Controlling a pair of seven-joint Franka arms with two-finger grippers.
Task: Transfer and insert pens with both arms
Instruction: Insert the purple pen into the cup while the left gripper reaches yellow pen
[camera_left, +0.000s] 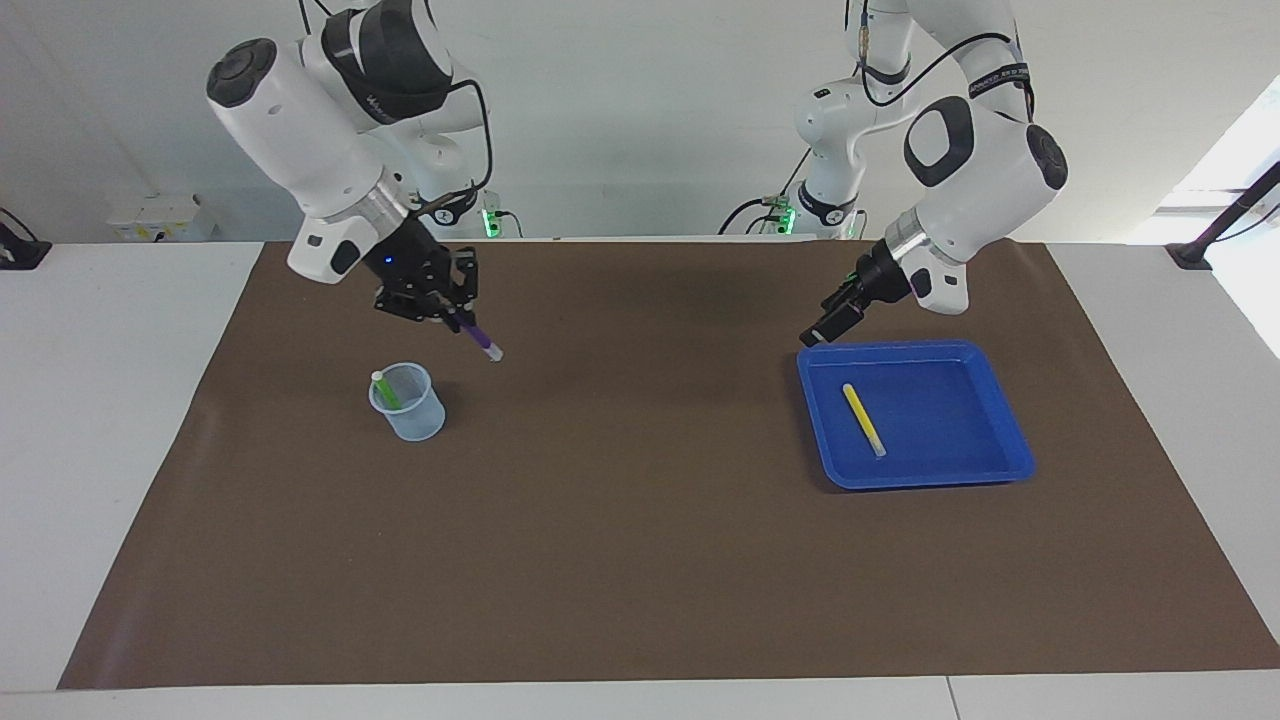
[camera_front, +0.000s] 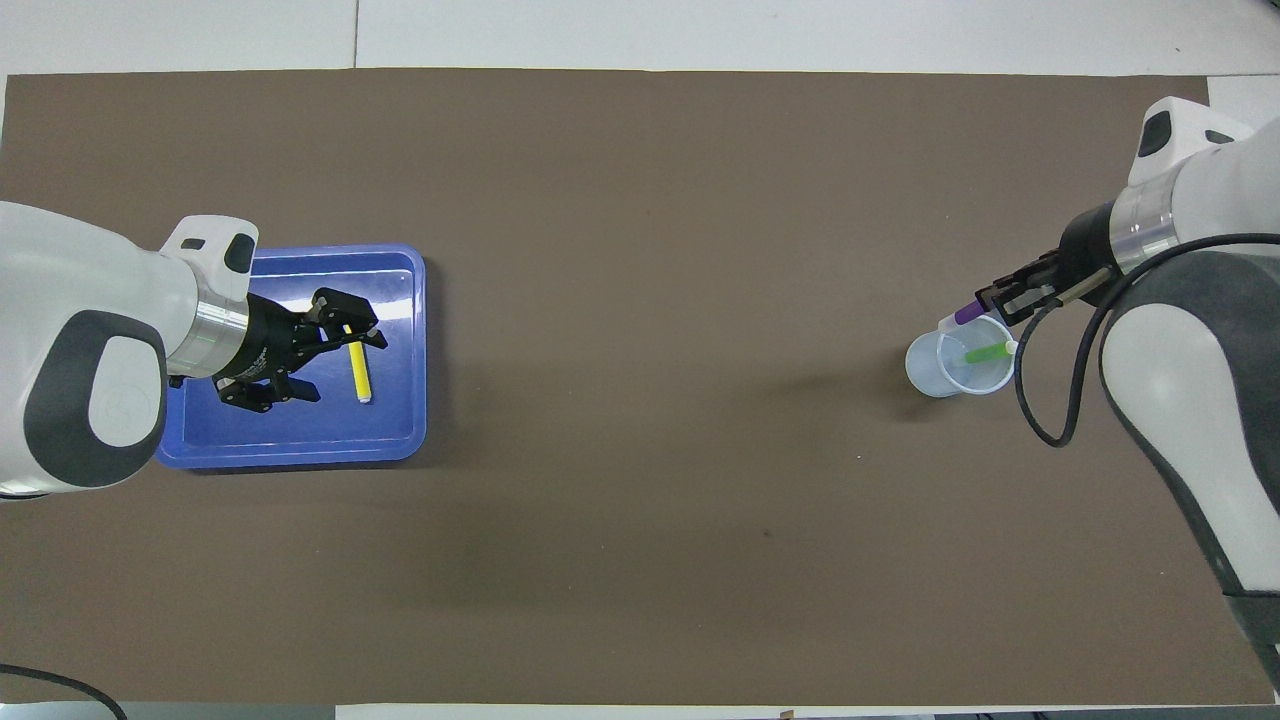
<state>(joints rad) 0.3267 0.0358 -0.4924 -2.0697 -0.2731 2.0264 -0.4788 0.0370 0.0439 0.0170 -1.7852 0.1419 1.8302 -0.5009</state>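
My right gripper (camera_left: 450, 308) is shut on the purple pen (camera_left: 483, 343), which is tilted with its pale end down, high above the table, off to the side of the clear cup (camera_left: 412, 410). In the overhead view the purple pen (camera_front: 965, 313) juts from the right gripper (camera_front: 1015, 300) and looks close to the cup's rim (camera_front: 935, 378). The green pen (camera_left: 385, 392) leans inside the cup and also shows in the overhead view (camera_front: 985, 352). The yellow pen (camera_left: 862, 418) lies flat in the blue tray (camera_left: 960, 472). My left gripper (camera_left: 818, 333) is open and empty in the air over the tray (camera_front: 300, 452), beside the yellow pen (camera_front: 360, 372) in the overhead view (camera_front: 340, 365).
A brown mat (camera_left: 640, 560) covers the white table. Two smaller white arm bases with green lights (camera_left: 490, 222) (camera_left: 785, 215) stand at the robots' edge of the mat. A black clamp (camera_left: 1195, 255) sits at the table's corner on the left arm's end.
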